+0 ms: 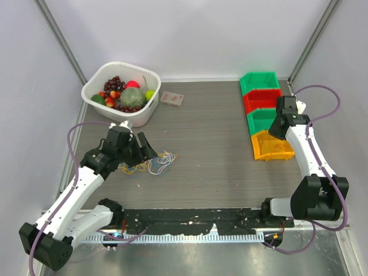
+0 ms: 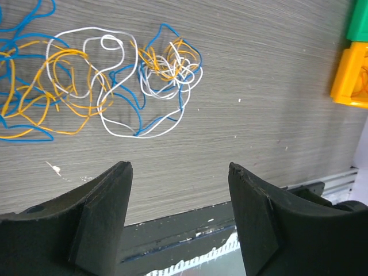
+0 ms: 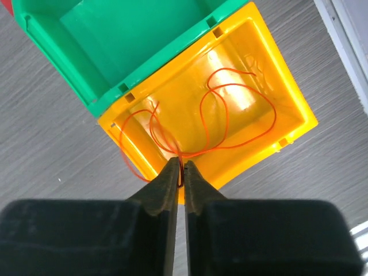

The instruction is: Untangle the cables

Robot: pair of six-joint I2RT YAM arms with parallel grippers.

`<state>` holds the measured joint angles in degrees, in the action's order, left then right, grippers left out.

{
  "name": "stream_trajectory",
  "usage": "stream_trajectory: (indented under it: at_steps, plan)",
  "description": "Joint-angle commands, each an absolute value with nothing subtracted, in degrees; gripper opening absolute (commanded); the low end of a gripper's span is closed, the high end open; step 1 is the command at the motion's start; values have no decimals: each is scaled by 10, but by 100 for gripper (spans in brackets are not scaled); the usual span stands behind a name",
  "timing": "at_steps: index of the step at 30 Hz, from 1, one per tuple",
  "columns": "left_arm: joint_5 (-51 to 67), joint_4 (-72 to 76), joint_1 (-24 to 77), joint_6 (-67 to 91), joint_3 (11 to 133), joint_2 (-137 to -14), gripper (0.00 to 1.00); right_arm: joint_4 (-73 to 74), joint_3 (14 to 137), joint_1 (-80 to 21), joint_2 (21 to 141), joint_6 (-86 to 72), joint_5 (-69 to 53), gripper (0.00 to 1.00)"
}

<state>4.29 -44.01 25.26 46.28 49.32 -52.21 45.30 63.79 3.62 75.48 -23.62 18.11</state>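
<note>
1. The left claw [image 2: 178, 172] is spread wide above the table [image 2: 276, 86], holding nothing.
2. The tangle of cables [image 2: 169, 66], blue, yellow and white, lies on the table ahead of its tips.
3. The right claw [image 3: 181, 167] is almost pressed together, pinching the red-orange cable [image 3: 226, 118].
4. That cable loops ahead of the tips inside the yellow bin [image 3: 299, 115], with one loop spilling over the bin's wall.

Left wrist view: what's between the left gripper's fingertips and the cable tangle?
Only bare tabletop, per the left wrist view; the open left gripper hangs short of the cable tangle.
</note>
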Motion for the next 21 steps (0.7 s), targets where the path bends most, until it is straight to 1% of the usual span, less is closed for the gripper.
stream_trajectory:
  at_steps: [1, 3, 8, 11, 13, 16, 17, 19, 20, 21]
  plan:
    - [73, -411, 252, 483, 487, -491, 71, 407, 617, 41, 769, -268, 205, 6]
    - [72, -415, 252, 483, 487, -483, 71, 389, 605, 48, 801, -275, 213, 1]
    - [97, -416, 252, 483, 486, -487, 70, 335, 597, 51, 883, -279, 258, 1]
    - [108, -421, 253, 479, 493, -495, 70, 320, 614, 51, 945, -282, 285, 1]
    - [114, -424, 252, 474, 503, -501, 70, 338, 650, 51, 975, -283, 286, 1]
    - [123, -429, 252, 460, 515, -515, 70, 352, 661, 51, 969, -282, 280, 2]
    - [123, -431, 252, 457, 518, -519, 70, 353, 654, 51, 963, -280, 276, 3]
    - [127, -427, 252, 454, 519, -526, 70, 366, 649, 51, 951, -276, 270, 14]
    - [129, -424, 252, 453, 519, -529, 70, 380, 649, 51, 941, -272, 265, 26]
    - [129, -418, 252, 452, 519, -533, 70, 387, 647, 51, 933, -268, 258, 34]
